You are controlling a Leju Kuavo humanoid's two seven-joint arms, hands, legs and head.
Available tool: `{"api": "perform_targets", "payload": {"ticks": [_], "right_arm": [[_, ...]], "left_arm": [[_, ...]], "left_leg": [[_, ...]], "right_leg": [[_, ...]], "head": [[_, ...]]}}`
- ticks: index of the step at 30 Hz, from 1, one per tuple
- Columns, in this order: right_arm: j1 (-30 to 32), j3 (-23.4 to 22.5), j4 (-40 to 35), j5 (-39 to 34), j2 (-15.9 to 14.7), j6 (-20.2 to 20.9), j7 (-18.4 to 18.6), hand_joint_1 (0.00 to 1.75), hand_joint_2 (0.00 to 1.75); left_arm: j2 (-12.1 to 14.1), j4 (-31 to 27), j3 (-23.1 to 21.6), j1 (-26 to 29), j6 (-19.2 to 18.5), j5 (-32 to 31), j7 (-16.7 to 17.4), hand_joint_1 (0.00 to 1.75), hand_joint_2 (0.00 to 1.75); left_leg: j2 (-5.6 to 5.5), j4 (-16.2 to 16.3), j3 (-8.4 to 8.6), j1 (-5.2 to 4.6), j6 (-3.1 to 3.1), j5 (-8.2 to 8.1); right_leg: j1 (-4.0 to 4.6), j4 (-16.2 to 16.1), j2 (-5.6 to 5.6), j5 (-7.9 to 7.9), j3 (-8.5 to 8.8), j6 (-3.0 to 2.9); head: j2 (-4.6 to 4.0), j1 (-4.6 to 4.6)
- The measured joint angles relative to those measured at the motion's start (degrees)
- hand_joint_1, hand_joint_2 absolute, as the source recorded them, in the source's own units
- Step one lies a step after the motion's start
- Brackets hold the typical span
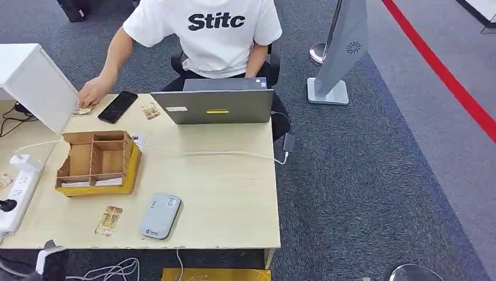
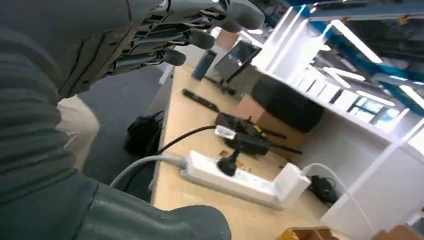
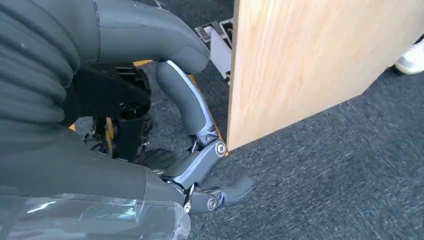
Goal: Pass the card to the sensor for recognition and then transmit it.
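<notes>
Nothing looks started yet. Left hand (image 2: 165, 40) hovers beside the desk (image 1: 222, 193), fingers loosely curled, grasping nothing. Card (image 1: 109, 220) lies near the front edge, just beside the grey sensor (image 1: 160, 216). Right hand (image 3: 200, 150) hangs low, fingers bent, grasping nothing.

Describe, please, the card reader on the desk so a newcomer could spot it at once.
On the light wooden desk, look at the near edge in front of the wooden organiser box. The reader is the flat, grey, rounded slab lying beside a small card; the phone is black.
</notes>
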Motion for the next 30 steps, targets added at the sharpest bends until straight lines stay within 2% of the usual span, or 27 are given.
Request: {"api": "perform_targets", "payload": {"ticks": [2, 5, 6, 10, 16, 20, 22, 24, 25, 26, 27, 28, 29, 30], "right_arm": [[-0.01, -0.57, -0.02, 0.48, 0.0, 0.2, -0.02, 0.0, 1.75], [0.0, -0.96, -0.07, 1.42, -0.04, 0.59, 0.0, 0.0, 1.75], [0.0, -1.11, -0.07, 1.75, -0.02, 0.61, 0.0, 0.0, 1.75], [-0.05, -1.59, -0.07, 1.84, -0.04, 0.59, 0.0, 0.0, 1.75], [-0.06, -1.75, -0.07, 1.86, -0.04, 0.61, 0.0, 0.0, 1.75], [-0.11, -1.75, -0.07, 2.51, -0.04, 1.05, 0.02, 0.0, 1.75], [-0.17, -1.75, -0.07, 3.76, -0.04, 1.66, 0.15, 0.0, 1.75], [-0.58, -1.59, -0.04, 5.23, -0.02, 1.79, 0.74, 0.0, 1.75], [-0.84, -1.48, -0.04, 5.82, -0.02, 1.84, 1.12, 0.0, 1.75], [-1.19, -1.38, -0.02, 6.48, -0.02, 1.98, 1.59, 1.75, 1.75], [-1.56, -1.2, 0.0, 7.19, -0.02, 2.36, 1.99, 1.75, 1.75], [-1.94, -0.81, 0.04, 7.84, -0.02, 2.84, 2.58, 1.75, 1.75], [-2.49, -0.35, 0.11, 8.22, -0.02, 3.08, 3.06, 1.75, 1.75], [-2.91, -0.04, 0.15, 8.26, 0.02, 3.3, 3.17, 1.75, 1.75]], "left_arm": [[-0.86, -0.09, 2.5, 0.07, -3.93, 5.41, 0.0, 0.0, 1.75], [-1.77, 0.58, 8.02, -0.59, -12.51, 17.1, 0.0, 0.0, 1.75], [-1.84, 1.03, 9.84, -0.79, -14.38, 18.89, 0.0, 0.0, 1.75], [-2.12, 1.99, 14.33, -1.03, -15.71, 20.04, 0.0, 0.0, 1.75], [-2.34, 2.71, 16.48, -1.29, -16.08, 20.3, 0.0, 0.0, 1.75], [-2.36, 5.27, 18.62, -2.54, -19.19, 23.58, 0.0, 0.0, 1.75], [-1.28, 9.81, 20.9, -4.22, -22.34, 26.58, 0.72, 0.0, 1.75], [1.23, 18.56, 24.13, -6.3, -23.34, 29.0, 2.08, 0.0, 1.75], [2.63, 24.09, 25.6, -7.11, -23.34, 29.55, 3.22, 1.75, 1.75], [4.33, 30.06, 27.01, -7.8, -23.8, 30.44, 5.49, 1.75, 1.75], [5.27, 34.42, 28.18, -8.22, -25.36, 32.11, 7.94, 1.75, 1.75], [5.66, 38.36, 29.62, -8.47, -28.32, 35.09, 11.83, 1.75, 1.75], [5.95, 41.72, 31.5, -8.78, -30.71, 37.69, 17.49, 1.75, 1.75], [5.95, 45.58, 33.33, -9.03, -29.31, 36.95, 23.37, 1.75, 1.75]], "left_leg": [[0.01, 0.0, 0.01, 0.01, 0.0, 0.0], [0.04, -0.01, 0.05, 0.03, -0.03, 0.02], [0.04, -0.01, 0.06, 0.03, -0.03, 0.02], [-0.01, -0.01, 0.06, 0.05, -0.08, 0.06], [0.0, -0.01, 0.06, 0.04, -0.07, 0.05], [-0.02, -0.01, 0.07, 0.04, -0.07, 0.05], [-0.05, -0.02, 0.08, 0.03, -0.07, 0.05], [-0.03, -0.03, 0.12, 0.04, -0.07, 0.05], [-0.01, -0.04, 0.16, 0.04, -0.08, 0.06], [0.0, -0.04, 0.16, 0.05, -0.1, 0.06], [0.0, -0.05, 0.14, 0.06, -0.1, 0.07], [-0.01, -0.05, 0.15, 0.05, -0.1, 0.07], [-0.01, -0.05, 0.18, 0.04, -0.1, 0.07], [-0.01, -0.04, 0.22, 0.03, -0.1, 0.07]], "right_leg": [[0.0, 0.0, -0.01, 0.0, 0.02, 0.0], [0.01, 0.01, 0.03, 0.02, 0.02, -0.02], [0.03, 0.01, 0.03, 0.02, 0.02, -0.02], [0.04, 0.01, -0.01, 0.02, 0.02, -0.03], [0.03, 0.01, -0.01, 0.02, 0.05, -0.02], [0.03, 0.01, -0.06, 0.02, 0.09, -0.02], [0.02, 0.01, -0.08, 0.02, 0.13, -0.02], [0.02, 0.01, -0.05, 0.04, 0.14, -0.06], [0.02, 0.02, -0.03, 0.04, 0.14, -0.07], [0.04, 0.03, -0.01, 0.04, 0.14, -0.07], [0.04, 0.04, -0.02, 0.04, 0.15, -0.07], [0.03, 0.04, -0.02, 0.04, 0.15, -0.07], [0.03, 0.04, -0.02, 0.04, 0.15, -0.07], [0.02, 0.02, -0.03, 0.04, 0.15, -0.07]], "head": [[0.0, 0.0], [0.0, 0.0], [0.0, 0.0], [0.0, 0.02], [0.0, 0.0], [0.0, 0.02], [0.0, 0.02], [0.0, 0.0], [0.0, -0.02], [0.0, -0.04], [0.0, -0.04], [0.0, -0.04], [0.0, -0.09], [0.0, -0.04]]}}
